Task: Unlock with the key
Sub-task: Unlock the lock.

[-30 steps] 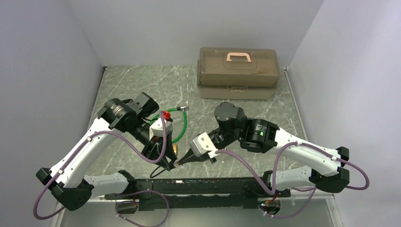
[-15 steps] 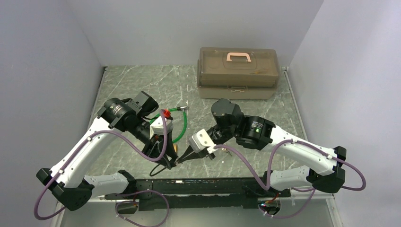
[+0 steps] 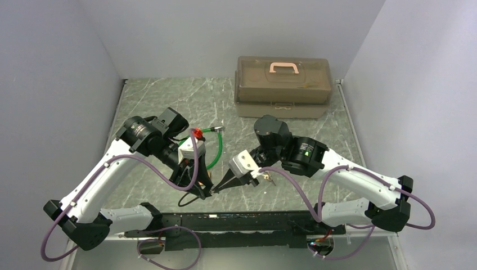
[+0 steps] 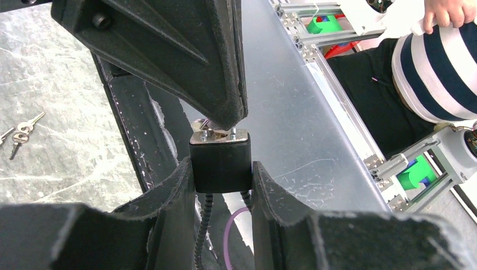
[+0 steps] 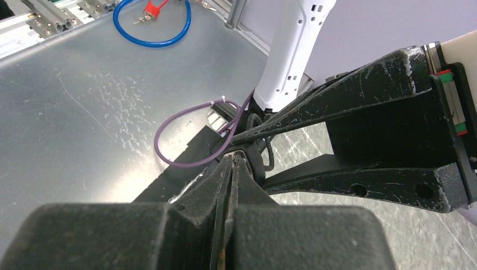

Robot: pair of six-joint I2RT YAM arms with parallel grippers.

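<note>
My left gripper (image 4: pixel 220 164) is shut on a small lock (image 4: pixel 219 174) with a dark body and a silver keyhole face, held well above the table's near edge. A black braided cable (image 4: pixel 203 225) hangs under the lock. My right gripper (image 5: pixel 233 157) is shut, with a thin sliver of metal, the key, pinched between its fingers. Its tip meets the lock's silver face (image 4: pixel 218 134). In the top view both grippers meet at the front centre, left gripper (image 3: pixel 203 191) and right gripper (image 3: pixel 216 189). The keyhole itself is hidden by the fingertips.
A small bunch of keys (image 4: pixel 19 132) lies on the marble to the right of the right gripper (image 3: pixel 271 180). A green cable loop with a red piece (image 3: pixel 211 149) lies behind the left wrist. A brown toolbox (image 3: pixel 282 87) stands at the back. A black rail (image 3: pixel 242 222) runs along the near edge.
The right wrist has shifted and turned a little while its fingertips stay at the lock. The loose keys on the table now show beside it. The left arm has barely moved.
</note>
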